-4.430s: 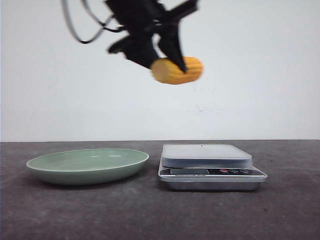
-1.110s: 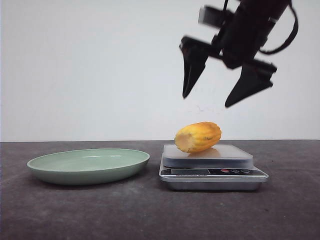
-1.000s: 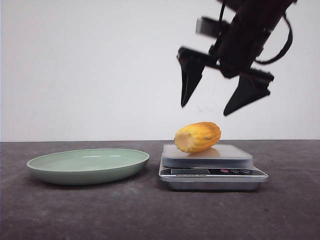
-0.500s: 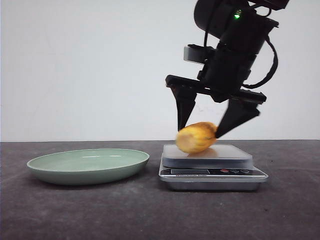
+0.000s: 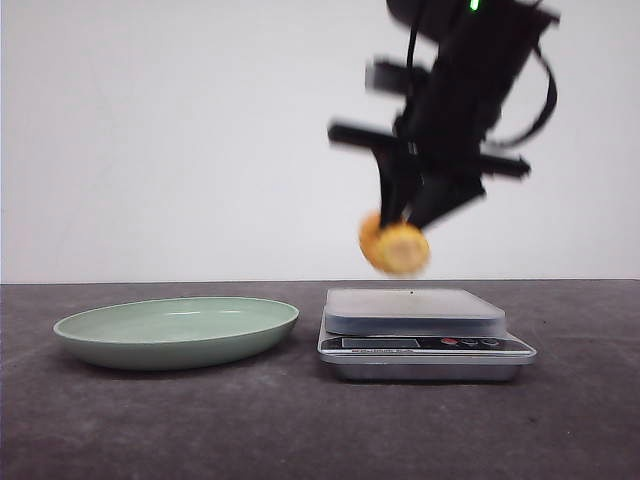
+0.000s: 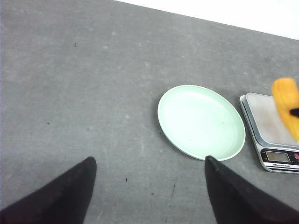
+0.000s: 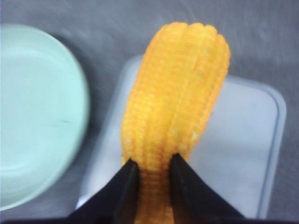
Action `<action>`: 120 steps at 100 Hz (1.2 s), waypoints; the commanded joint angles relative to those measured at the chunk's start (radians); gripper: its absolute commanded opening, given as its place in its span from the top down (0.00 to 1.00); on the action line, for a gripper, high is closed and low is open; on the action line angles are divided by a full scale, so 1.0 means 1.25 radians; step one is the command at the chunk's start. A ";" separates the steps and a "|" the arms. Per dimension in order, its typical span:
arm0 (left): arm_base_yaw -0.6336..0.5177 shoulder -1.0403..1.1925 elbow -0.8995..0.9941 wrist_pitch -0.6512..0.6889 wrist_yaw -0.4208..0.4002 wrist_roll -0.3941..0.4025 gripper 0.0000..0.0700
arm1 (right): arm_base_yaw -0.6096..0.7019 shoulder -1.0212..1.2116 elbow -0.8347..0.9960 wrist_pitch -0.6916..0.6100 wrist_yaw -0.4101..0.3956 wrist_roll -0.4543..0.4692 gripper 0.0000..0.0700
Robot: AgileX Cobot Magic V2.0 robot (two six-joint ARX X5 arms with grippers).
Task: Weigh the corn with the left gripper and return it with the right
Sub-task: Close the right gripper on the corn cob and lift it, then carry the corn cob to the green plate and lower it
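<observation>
1. The corn (image 5: 394,247) is held by the right gripper (image 5: 408,212) in the air just above the weighing platform of the scale (image 5: 424,330), clear of its surface; the cob and arm are blurred in the front view
2. In the right wrist view the two dark fingertips (image 7: 122,190) are seen pressed against the sides of the corn (image 7: 175,121) near its middle, with the jaws narrowed to the width of the cob
3. Beneath the corn in that view the pale platform of the scale (image 7: 243,154) is seen, and the green plate (image 7: 32,107) lies to one side of it
4. In the front view the green plate (image 5: 177,330) is set on the dark table (image 5: 300,430) just to the left of the scale, the two being close but apart
5. The left gripper (image 6: 152,191) is seen only in its own wrist view, where its two black fingers (image 6: 56,196) are spread wide apart with nothing between them, high over the table (image 6: 70,84)
6. From that view the green plate (image 6: 201,122), the scale (image 6: 266,135) beside it and the corn (image 6: 287,108) over the scale are all visible well away from the left gripper
</observation>
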 commanded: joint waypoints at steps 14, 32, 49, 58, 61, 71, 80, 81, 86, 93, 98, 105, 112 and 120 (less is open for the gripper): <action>-0.006 0.000 0.010 0.016 -0.004 0.009 0.37 | 0.085 0.007 0.126 -0.004 -0.065 -0.016 1.00; -0.006 0.000 0.010 0.034 -0.001 0.010 0.37 | 0.154 0.074 0.210 0.009 -0.056 -0.015 1.00; -0.006 0.000 0.010 0.049 0.004 0.010 0.38 | 0.187 0.169 0.269 0.010 -0.042 -0.005 1.00; -0.006 0.000 0.010 0.062 0.004 0.011 0.38 | 0.190 0.219 0.285 0.014 -0.039 0.004 1.00; -0.006 0.000 0.010 0.066 0.005 0.011 0.38 | 0.190 0.240 0.290 0.016 -0.039 0.005 1.00; -0.006 0.000 0.010 0.070 0.004 0.011 0.38 | 0.190 0.293 0.303 0.018 -0.039 0.009 1.00; -0.006 0.000 0.010 0.070 0.004 0.010 0.38 | 0.190 0.323 0.303 0.024 -0.040 0.012 0.94; -0.006 0.000 0.010 0.070 0.004 0.010 0.38 | 0.190 0.327 0.303 0.025 -0.041 0.014 0.93; -0.006 0.000 0.010 0.070 0.004 0.010 0.38 | 0.190 0.341 0.303 0.027 -0.045 0.027 0.84; -0.006 0.000 0.010 0.068 0.005 0.010 0.38 | 0.190 0.354 0.303 0.031 -0.047 0.042 0.66; -0.006 0.000 0.010 0.067 0.010 0.009 0.38 | 0.190 0.359 0.303 0.037 -0.052 0.042 0.53; -0.006 0.000 0.010 0.066 0.015 0.010 0.38 | 0.190 0.359 0.303 0.042 -0.052 0.042 0.37; -0.006 0.000 0.010 0.067 0.016 0.010 0.38 | 0.193 0.359 0.303 0.053 -0.050 0.038 0.28; -0.006 0.000 0.010 0.066 0.016 0.010 0.38 | 0.186 0.339 0.303 0.050 -0.046 0.026 0.28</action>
